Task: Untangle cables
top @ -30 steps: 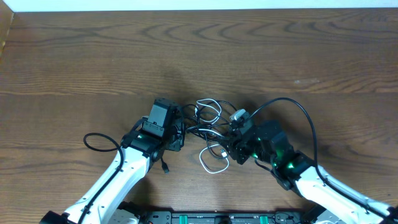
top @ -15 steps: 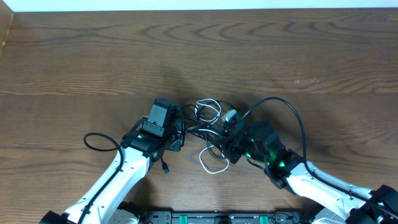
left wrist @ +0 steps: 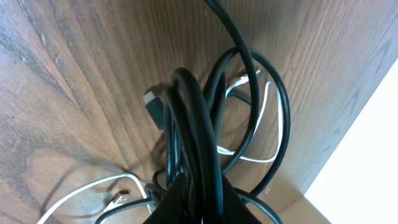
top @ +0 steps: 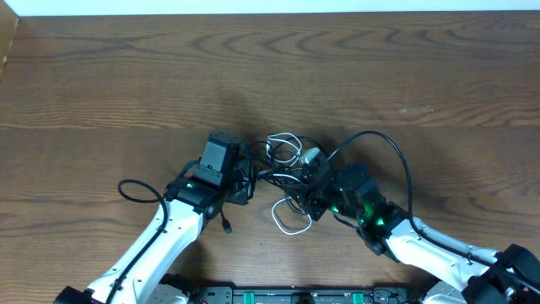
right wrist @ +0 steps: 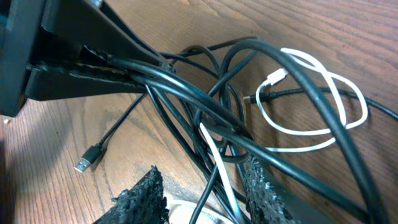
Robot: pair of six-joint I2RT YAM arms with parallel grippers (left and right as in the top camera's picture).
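Left jaws clamped on glossy black cables [left wrist: 186, 124]; right jaws parted, rough pads [right wrist: 258, 186] straddling thin white cord [right wrist: 214, 155].

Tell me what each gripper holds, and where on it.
Left gripper: clamped on the bunch of black cables, mid-length, away from their ends. Right gripper: nothing gripped; its pads stand apart with the white cable running between them.

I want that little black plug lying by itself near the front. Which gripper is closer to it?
Left. The left gripper, clamped on black cables, sits just behind the plug. The right gripper is farther off, to the plug's right.
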